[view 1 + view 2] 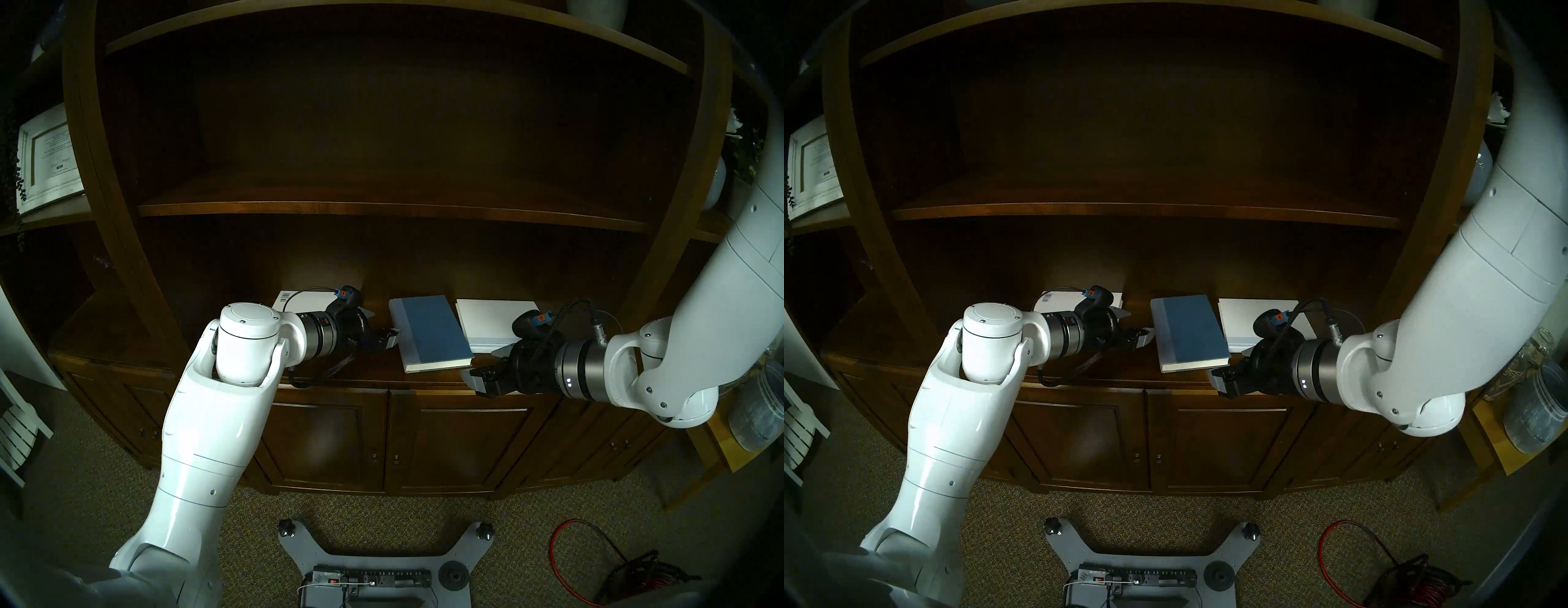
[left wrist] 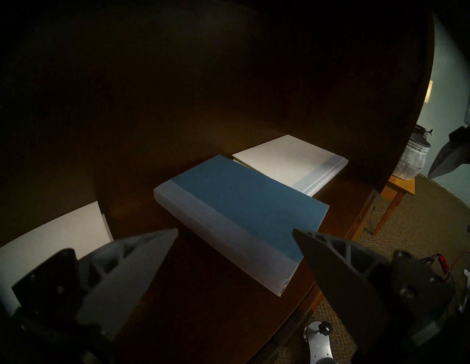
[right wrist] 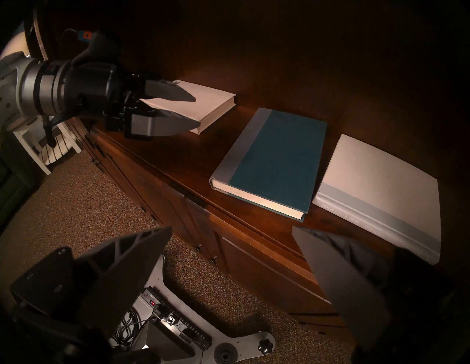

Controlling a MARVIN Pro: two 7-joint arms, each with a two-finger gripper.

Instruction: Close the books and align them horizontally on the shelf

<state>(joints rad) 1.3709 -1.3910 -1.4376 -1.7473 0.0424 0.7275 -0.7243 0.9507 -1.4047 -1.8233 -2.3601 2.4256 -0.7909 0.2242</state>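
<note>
Head stereo left: all three books lie shut on the glossy reddish-brown wooden shelf [image 1: 348, 373]; the blue hardcover book [image 1: 430, 333] sits skewed. Left wrist: left gripper [image 2: 235, 232], jaws spread and empty, faces its pale spine; a square, even push would straighten it. Right wrist: right gripper [image 3: 231, 230] hangs released off the shelf edge.

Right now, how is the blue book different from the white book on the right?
The blue book has a blue cover with a pale spine strip; the white book has a white cover with a pale blue strip. The blue book lies turned at an angle, spine to the left; the white book lies straighter, spine facing the front edge. Both are closed and flat on the shelf.
</note>
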